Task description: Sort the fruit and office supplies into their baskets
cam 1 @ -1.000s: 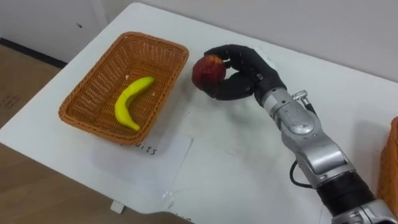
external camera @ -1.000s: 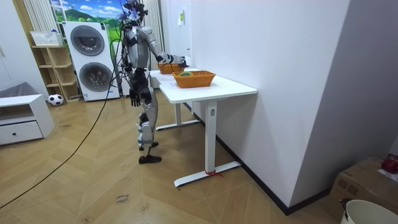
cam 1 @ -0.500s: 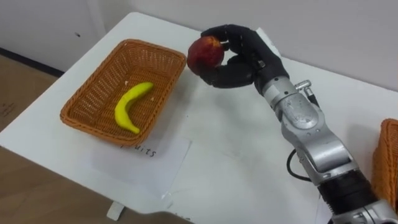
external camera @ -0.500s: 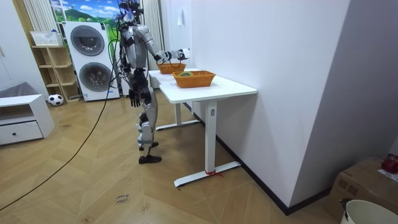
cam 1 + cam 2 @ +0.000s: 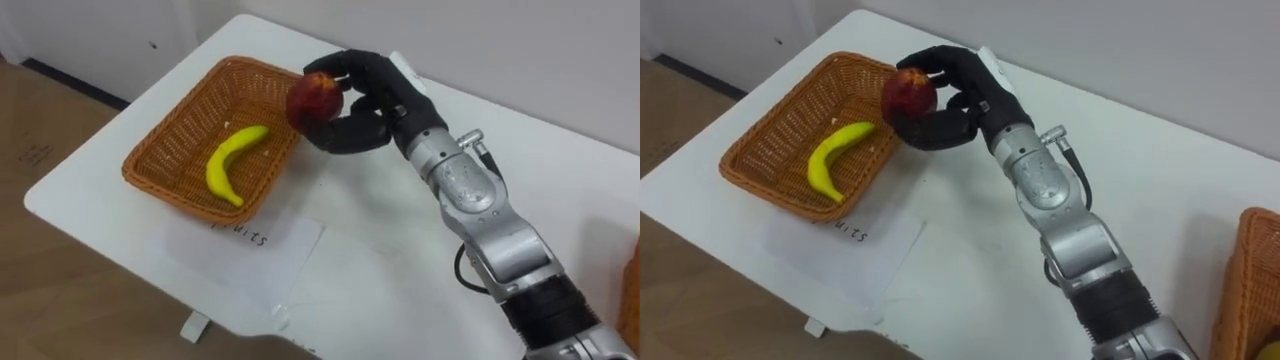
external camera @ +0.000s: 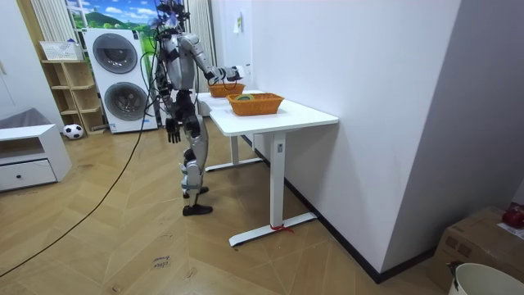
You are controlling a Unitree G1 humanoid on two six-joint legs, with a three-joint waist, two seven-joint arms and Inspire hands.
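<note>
A round red apple point(image 5: 314, 97) is pinched in the right hand point(image 5: 372, 100), above the rim of the oblong woven wicker basket point(image 5: 170, 120). A curved yellow banana point(image 5: 232, 163) lies inside, left of the hand.

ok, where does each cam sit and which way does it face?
Left eye view: on the head, looking down at the table; the right arm enters from lower right, right hand holding the apple by the fruit basket.
Right eye view: same head, a little to the side, same scene.
Room view: stands off in the room, sees the whole robot beside the table, left hand hanging.
Both eye views share hand, apple, basket and banana.
</note>
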